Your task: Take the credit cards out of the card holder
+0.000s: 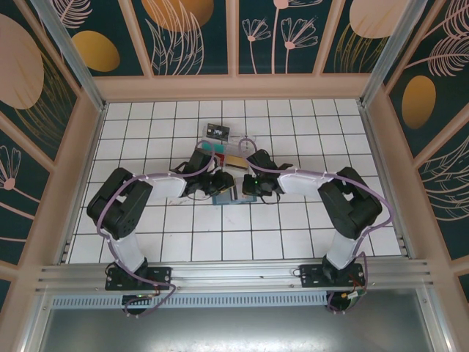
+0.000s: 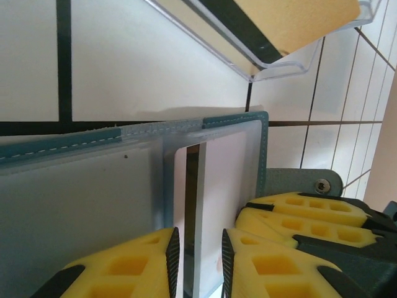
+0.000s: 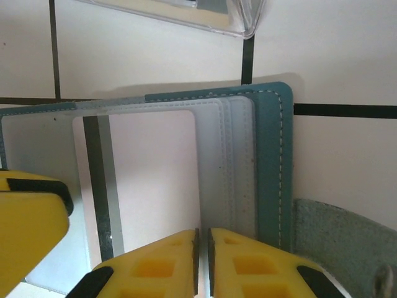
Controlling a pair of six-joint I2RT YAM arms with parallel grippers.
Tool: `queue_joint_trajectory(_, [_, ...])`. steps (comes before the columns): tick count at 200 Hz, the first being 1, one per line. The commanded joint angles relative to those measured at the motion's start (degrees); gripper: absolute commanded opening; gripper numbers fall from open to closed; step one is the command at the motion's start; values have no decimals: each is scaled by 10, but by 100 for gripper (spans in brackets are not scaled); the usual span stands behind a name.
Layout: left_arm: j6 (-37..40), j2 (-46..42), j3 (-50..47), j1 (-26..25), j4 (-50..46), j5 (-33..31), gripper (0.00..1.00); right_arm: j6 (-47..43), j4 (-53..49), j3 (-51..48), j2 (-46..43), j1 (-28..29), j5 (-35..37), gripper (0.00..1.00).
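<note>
While both arms reached toward the middle of the white tiled table (image 1: pixel 293 227), their grippers met over the card holder (image 1: pixel 224 195), which lay open and flat near the table's centre, just on the near side of a clear tray (image 1: pixel 226 152).

From the left wrist, the left gripper (image 2: pixel 197 264) pointed down at the card holder (image 2: pixel 74 205). Its yellow fingers (image 2: pixel 124 270) stood a narrow gap apart, and nothing showed pinched between them. Just to the right sat the right gripper's yellow fingers (image 2: pixel 291 208), close beside the holder's teal edge. Through the holder's clear window pocket, a pale card with a dark stripe was visible. Beyond the holder, the clear tray's rim (image 2: pixel 273 71) held a tan card (image 2: pixel 298 22) with a dark stripe.

From the right wrist, the right gripper (image 3: pixel 202 264) had its jaws drawn together to a hairline slit over the grey-blue pocket face of the card holder (image 3: pixel 273 155). Whether anything thin was caught between them could not be told. One yellow finger of the left gripper (image 3: pixel 28 230) showed at the left.

Seen from above, a small black card (image 1: pixel 218 131) lay on the far side of the tray.
</note>
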Motion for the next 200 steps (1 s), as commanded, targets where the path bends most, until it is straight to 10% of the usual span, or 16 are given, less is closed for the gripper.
queue_joint_trajectory(1, [18,14,12,-1,-22,-9,28,3,-9,12,11,-4,-5,16])
queue_joint_trajectory(200, [42,22,-18,15,104,112,14,2,-48,17,31,-5,22,16])
